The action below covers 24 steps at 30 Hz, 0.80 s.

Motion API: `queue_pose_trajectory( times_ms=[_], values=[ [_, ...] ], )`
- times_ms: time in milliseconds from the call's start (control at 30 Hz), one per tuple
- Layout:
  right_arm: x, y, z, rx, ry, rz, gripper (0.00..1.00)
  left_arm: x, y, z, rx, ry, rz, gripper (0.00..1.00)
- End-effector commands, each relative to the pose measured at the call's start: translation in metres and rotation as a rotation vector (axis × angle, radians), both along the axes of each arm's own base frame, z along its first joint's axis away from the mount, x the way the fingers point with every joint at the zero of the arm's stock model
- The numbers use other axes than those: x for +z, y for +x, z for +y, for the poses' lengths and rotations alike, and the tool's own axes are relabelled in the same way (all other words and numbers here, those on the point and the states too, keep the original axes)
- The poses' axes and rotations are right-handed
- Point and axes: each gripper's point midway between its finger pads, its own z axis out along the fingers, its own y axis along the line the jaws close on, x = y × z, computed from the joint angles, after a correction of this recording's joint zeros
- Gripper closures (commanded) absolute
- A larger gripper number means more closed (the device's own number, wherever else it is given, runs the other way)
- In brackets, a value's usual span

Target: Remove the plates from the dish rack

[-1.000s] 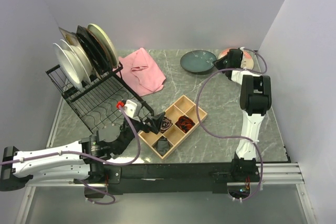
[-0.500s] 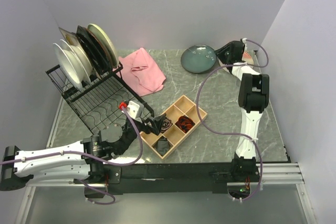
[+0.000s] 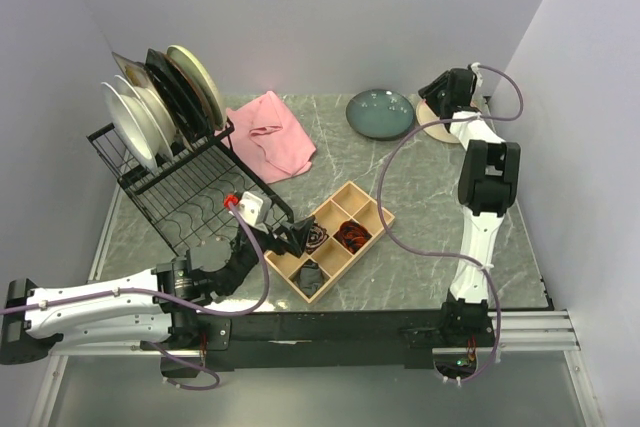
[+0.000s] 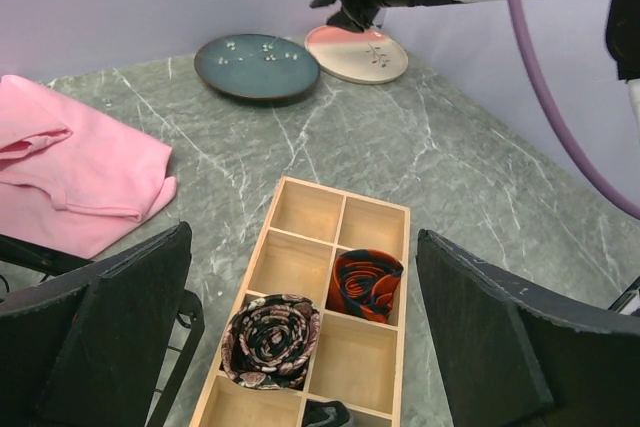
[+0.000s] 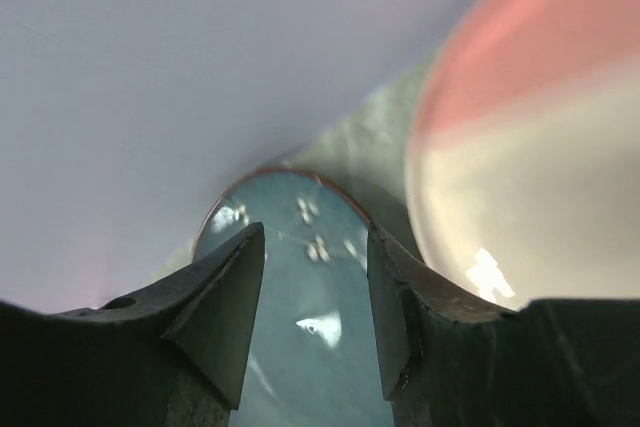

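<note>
While the right gripper (image 5: pixel 310 237) hovered empty, jaws spread, a round teal ceramic plate (image 5: pixel 300 287) and a round pink-cream plate (image 5: pixel 520 147) lay on the grey marble desk (image 3: pixel 420 177) just ahead of it; the black wire dish rack (image 3: pixel 175 197) of upright plates (image 3: pixel 135 122) stood left of the more widely spread left gripper (image 3: pixel 297 235).

The left arm (image 3: pixel 100 307) lies low and folded beside its base, with the elbow pushed out toward 9 o'clock and the forearm running back to the right. Its wrist aims the left gripper (image 3: pixel 297 235) toward 2 o'clock, held well above the desk, with the fingers (image 4: pixel 110 337) spread wide apart. The right arm (image 3: pixel 478 237) rises from its base and stretches far out toward 12 o'clock, bending at its black middle joint. The right gripper (image 3: pixel 436 89) sits at the far end of that reach, tipped downward and turned toward 10 o'clock, its own fingers (image 5: pixel 225 297) parted by a narrow gap.
</note>
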Motion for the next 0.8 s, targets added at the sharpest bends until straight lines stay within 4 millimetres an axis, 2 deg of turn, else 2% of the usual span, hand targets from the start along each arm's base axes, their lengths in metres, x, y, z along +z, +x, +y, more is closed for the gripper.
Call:
queue_pose_trajectory(
  times_ms=[0, 33, 133, 167, 200, 233, 267, 300, 333, 367, 400, 433, 467, 500, 533, 567, 600, 633, 667, 700, 733, 767],
  values=[
    [0.066, -0.029, -0.002, -0.02, -0.058, -0.035, 0.5, 0.013, 0.001, 0.006, 0.018, -0.071, -0.004, 0.01],
    [0.066, -0.038, 0.007, -0.009, -0.073, -0.008, 0.51, 0.013, 0.0, 0.006, 0.014, -0.075, -0.005, 0.0],
    [0.099, -0.076, 0.025, 0.003, -0.132, 0.016, 0.57, 0.016, 0.0, 0.006, 0.013, -0.091, 0.0, 0.01],
    [0.101, -0.087, 0.051, 0.049, -0.141, 0.034, 0.57, 0.016, 0.0, 0.007, 0.018, -0.089, 0.004, 0.01],
    [0.105, -0.098, 0.061, 0.07, -0.145, 0.048, 0.55, 0.021, 0.0, 0.007, 0.022, -0.108, 0.013, 0.01],
    [0.123, -0.116, 0.072, 0.098, -0.138, 0.042, 0.53, 0.024, 0.002, 0.009, 0.037, -0.123, 0.022, 0.01],
    [0.115, -0.133, 0.094, 0.146, -0.136, 0.066, 0.52, 0.028, 0.005, 0.015, 0.075, -0.142, 0.037, 0.01],
    [0.121, -0.145, 0.102, 0.161, -0.133, 0.061, 0.5, 0.037, 0.006, 0.017, 0.092, -0.17, 0.064, 0.01],
    [0.15, -0.165, 0.11, 0.181, -0.134, 0.005, 0.49, 0.043, 0.006, 0.019, 0.102, -0.184, 0.072, 0.0],
    [0.143, -0.18, 0.113, 0.178, -0.161, 0.021, 0.49, 0.049, 0.008, 0.022, 0.119, -0.195, 0.077, 0.0],
    [0.151, -0.197, 0.132, 0.208, -0.187, 0.002, 0.48, 0.064, 0.008, 0.024, 0.125, -0.226, 0.077, 0.0],
    [0.173, -0.219, 0.134, 0.211, -0.212, -0.034, 0.48, 0.069, 0.008, 0.028, 0.137, -0.228, 0.076, 0.0],
    [0.17, -0.233, 0.135, 0.208, -0.225, -0.027, 0.48, 0.075, 0.01, 0.03, 0.15, -0.236, 0.071, 0.0],
    [0.175, -0.249, 0.153, 0.257, -0.219, -0.049, 0.46, 0.09, 0.013, 0.04, 0.193, -0.256, 0.057, 0.0],
    [0.197, -0.268, 0.157, 0.278, -0.205, -0.115, 0.45, 0.097, 0.016, 0.047, 0.232, -0.259, 0.051, 0.01],
    [0.186, -0.282, 0.164, 0.308, -0.209, -0.104, 0.43, 0.104, 0.019, 0.055, 0.276, -0.259, 0.046, 0.01],
    [0.189, -0.296, 0.178, 0.351, -0.21, -0.124, 0.36, 0.122, 0.025, 0.073, 0.376, -0.266, 0.038, 0.03],
    [0.2, -0.313, 0.18, 0.37, -0.213, -0.159, 0.32, 0.129, 0.028, 0.082, 0.423, -0.258, 0.032, 0.08],
    [0.188, -0.322, 0.182, 0.385, -0.22, -0.141, 0.27, 0.138, 0.03, 0.089, 0.463, -0.25, 0.02, 0.15],
    [0.188, -0.331, 0.185, 0.403, -0.22, -0.154, 0.2, 0.152, 0.032, 0.098, 0.512, -0.203, -0.007, 0.2],
    [0.195, -0.344, 0.193, 0.438, -0.21, -0.195, 0.15, 0.156, 0.037, 0.113, 0.593, -0.184, -0.007, 0.21],
    [0.181, -0.352, 0.195, 0.463, -0.216, -0.179, 0.08, 0.16, 0.039, 0.123, 0.651, -0.146, -0.011, 0.2]
  ],
)
